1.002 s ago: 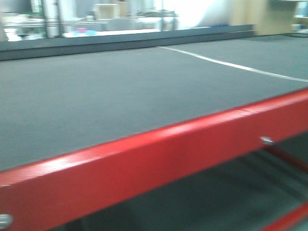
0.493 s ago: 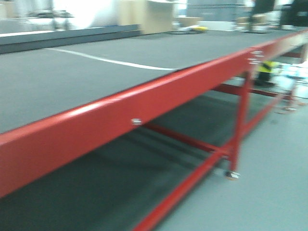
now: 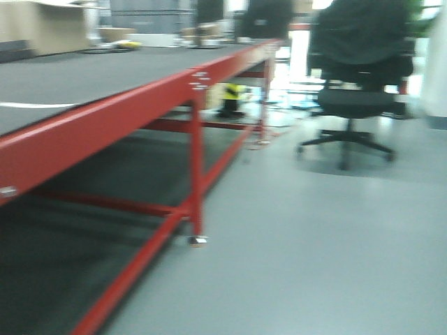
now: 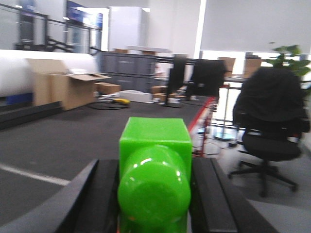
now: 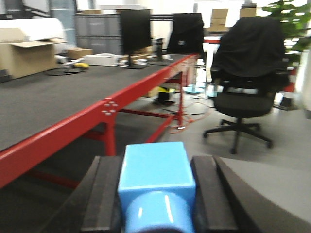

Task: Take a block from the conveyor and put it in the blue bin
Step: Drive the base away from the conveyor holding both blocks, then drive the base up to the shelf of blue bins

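The left pincer [image 4: 155, 196] is closed onto a green block [image 4: 154, 165], its two dark fingers [image 4: 99, 199] pressed against the block's sides. The block's round knobbed end faces the camera and it is held above the conveyor [image 4: 73, 136]. The right pincer [image 5: 156, 199] grips a blue block [image 5: 155, 170] in the same way, out past the conveyor's edge and above the grey floor [image 5: 272, 179]. The dark grey belt runs away to the left inside a red metal frame [image 3: 105, 118] on thin red legs, with a white line [image 4: 29, 174] across its surface. At its far end stand an open cardboard box [image 4: 63, 87], a small yellow object [image 4: 121, 101], a dark monitor [image 5: 136, 29] and grey crates [image 4: 126, 65]. To the right, well apart from the frame, a black office chair [image 3: 356, 84] stands on the floor with a dark garment over its back, and a green plant [image 5: 286, 19] rises behind it. Everything is blurred, so no label or writing can be read.
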You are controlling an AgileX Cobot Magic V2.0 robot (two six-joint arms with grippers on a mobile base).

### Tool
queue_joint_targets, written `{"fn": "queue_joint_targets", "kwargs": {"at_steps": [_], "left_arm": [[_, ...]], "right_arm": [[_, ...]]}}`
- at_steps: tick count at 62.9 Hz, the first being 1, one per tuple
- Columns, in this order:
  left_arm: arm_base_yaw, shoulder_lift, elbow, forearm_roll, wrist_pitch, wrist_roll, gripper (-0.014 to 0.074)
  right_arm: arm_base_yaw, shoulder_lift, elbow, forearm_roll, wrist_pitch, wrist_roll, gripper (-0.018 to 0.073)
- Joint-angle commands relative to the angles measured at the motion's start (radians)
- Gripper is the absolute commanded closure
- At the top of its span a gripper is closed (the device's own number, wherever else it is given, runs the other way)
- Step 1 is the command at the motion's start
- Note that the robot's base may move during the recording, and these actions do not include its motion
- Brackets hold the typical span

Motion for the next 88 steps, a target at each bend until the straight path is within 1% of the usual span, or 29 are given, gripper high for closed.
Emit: {"fn": "queue_joint_targets", "kwargs": {"at_steps": [1, 88], "left_arm": [[0.000, -0.002, -0.001, -0.007, -0.020, 0.000, 0.0707], [0.000, -0.002, -0.001, -0.007, -0.020, 0.000, 0.0707]], "right_arm": [[-0.005, -0.006, 0.004, -0.009, -0.026, -0.004, 0.0721], [-0.005, -0.006, 0.004, -0.009, -0.026, -0.004, 0.0721]]}}
